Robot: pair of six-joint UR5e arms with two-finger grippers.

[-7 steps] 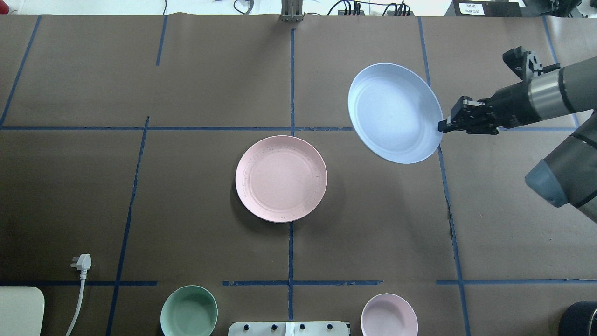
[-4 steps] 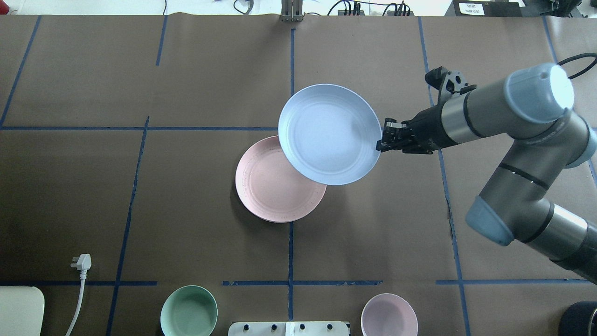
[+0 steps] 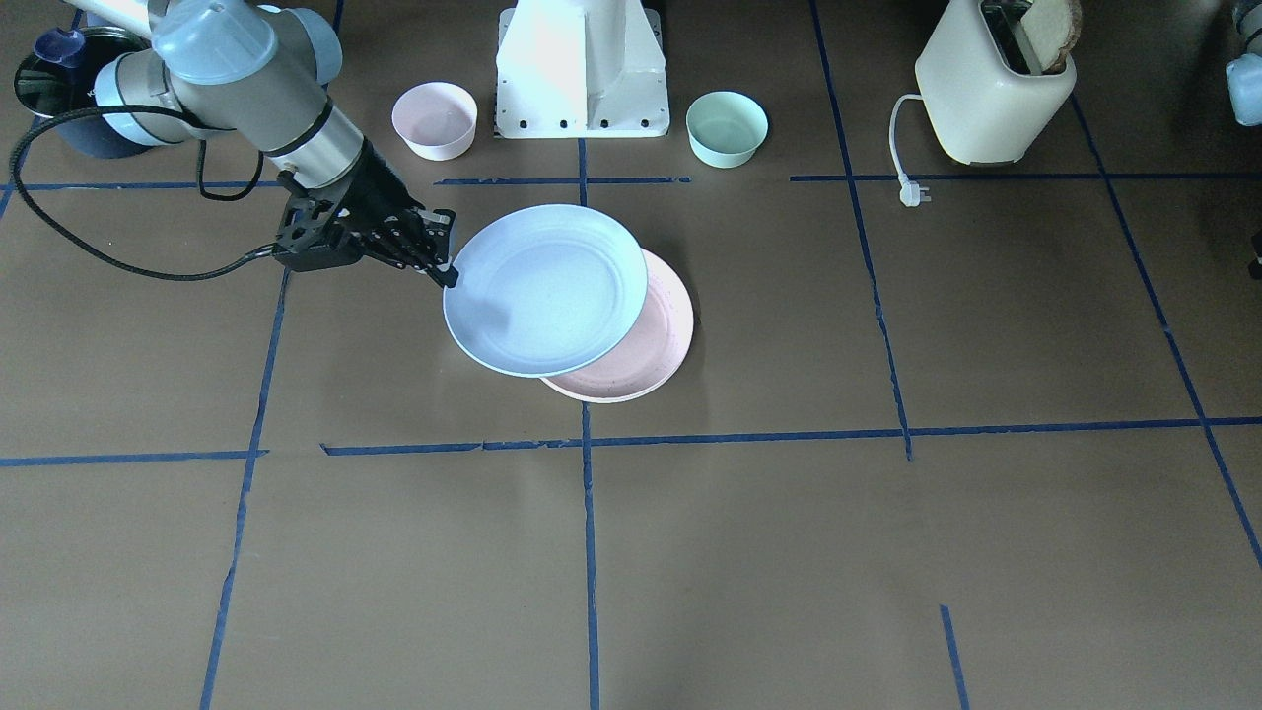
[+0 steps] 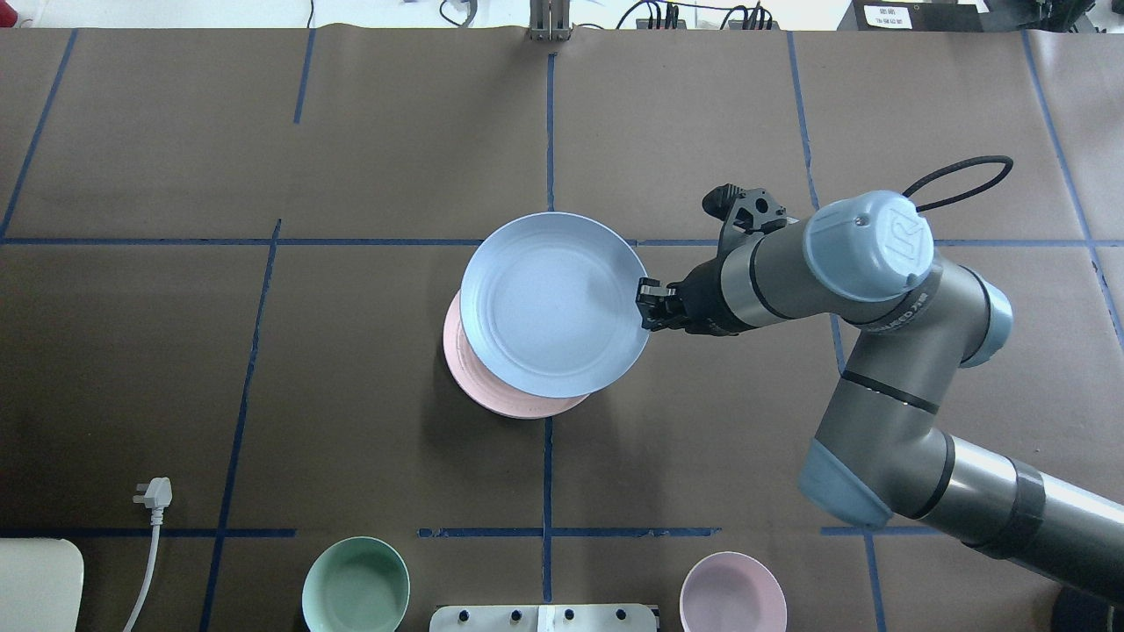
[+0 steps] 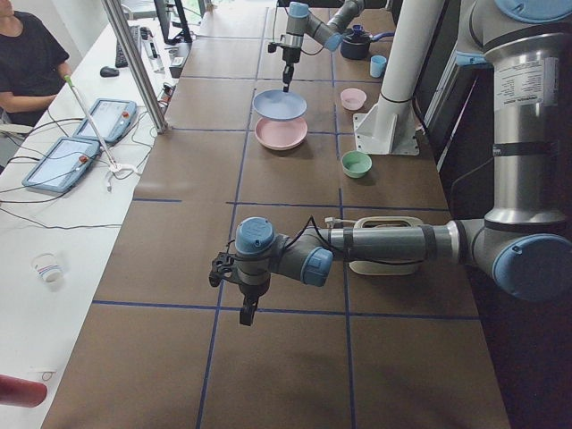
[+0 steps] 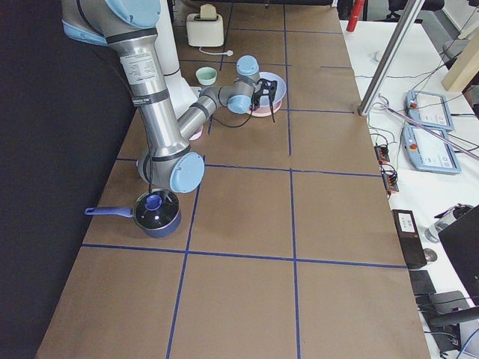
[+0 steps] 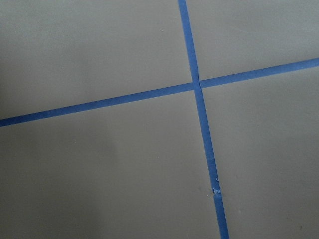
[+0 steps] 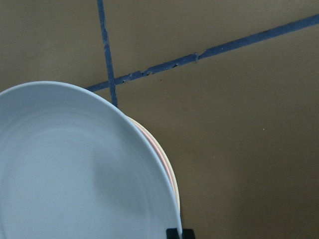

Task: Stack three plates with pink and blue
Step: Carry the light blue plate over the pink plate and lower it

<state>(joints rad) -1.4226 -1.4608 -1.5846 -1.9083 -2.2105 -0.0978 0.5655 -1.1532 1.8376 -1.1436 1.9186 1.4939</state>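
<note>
My right gripper is shut on the right rim of the light blue plate and holds it tilted just above the pink plate, overlapping most of it. In the front view the right gripper holds the blue plate over the pink plate. In the right wrist view the blue plate covers a pink rim with a thin pale edge; the pink plate is otherwise hidden. My left gripper hangs over bare table far away; I cannot tell if it is open.
A mint-green bowl and a small pink bowl stand near the robot base. A cream toaster with its plug is at the robot's left. A dark saucepan stands at its right.
My right arm has carried the blue plate leftward and toward the robot, from the far right of the table to above the pink plate. The pink plate has not moved.
</note>
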